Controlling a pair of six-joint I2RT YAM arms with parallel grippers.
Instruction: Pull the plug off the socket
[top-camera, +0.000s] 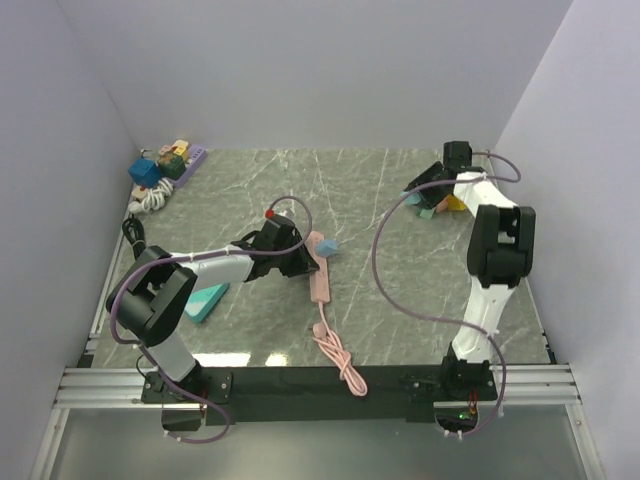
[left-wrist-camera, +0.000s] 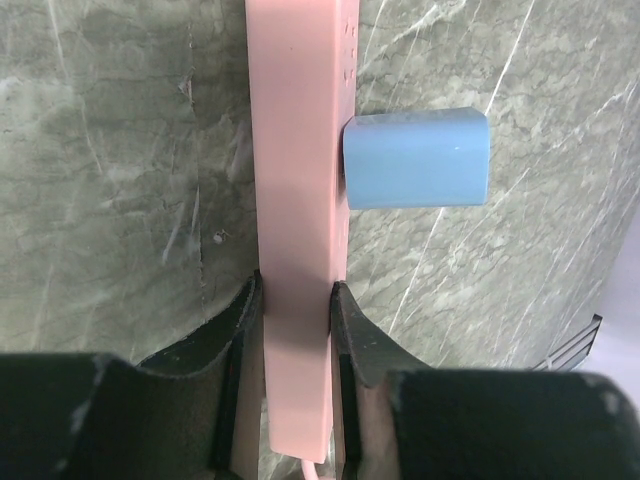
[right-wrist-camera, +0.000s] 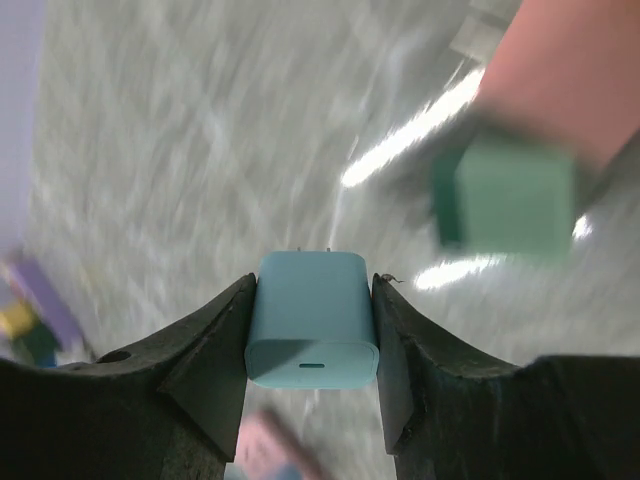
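The pink socket strip (top-camera: 318, 268) lies in the middle of the table, and my left gripper (top-camera: 298, 262) is shut on it. In the left wrist view the black fingers (left-wrist-camera: 238, 330) press both long sides of the socket strip (left-wrist-camera: 298, 180). A blue plug (left-wrist-camera: 415, 158) is still seated in the strip's right face, ahead of the fingers; from above this blue plug (top-camera: 330, 246) sticks out to the right. At the back right my right gripper (top-camera: 432, 195) is shut on a second, light teal plug (right-wrist-camera: 312, 315), held above the table with its two prongs bare and pointing away.
The strip's pink cord (top-camera: 340, 358) runs to the near edge. A teal wedge (top-camera: 207, 300) lies by the left arm. Toy blocks (top-camera: 165, 163) and a white cable (top-camera: 150, 198) sit at the back left. Coloured pieces (top-camera: 447, 205) lie below the right gripper, among them a green block (right-wrist-camera: 505, 195).
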